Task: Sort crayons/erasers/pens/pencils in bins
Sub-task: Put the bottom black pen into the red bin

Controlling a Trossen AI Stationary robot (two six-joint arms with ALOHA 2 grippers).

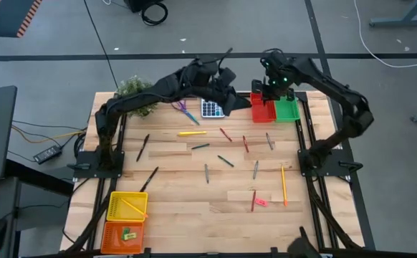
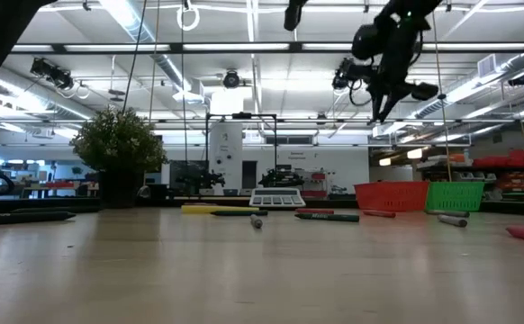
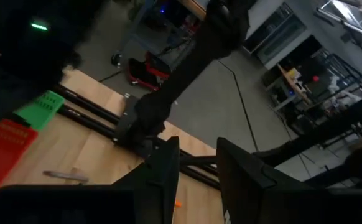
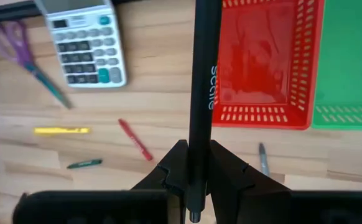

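right tool (image 4: 190, 177) clamps a black pen (image 4: 201, 93), lettering perhaps "scote"; left tool (image 3: 196, 168) apart.

from my feed i see a grey calculator (image 1: 212, 109) lying flat at the far edge of the wooden tabletop (image 1: 187, 215). purple-handled scissors (image 1: 186, 111) lie just beside it, apart from it. a small green potted plant (image 1: 138, 92) stands at the far corner beyond the scissors. cables (image 1: 33, 136) trail over the grey floor.

Overhead and tabletop-level views, two wrist close-ups, all sharing the red bin (image 1: 261, 107).
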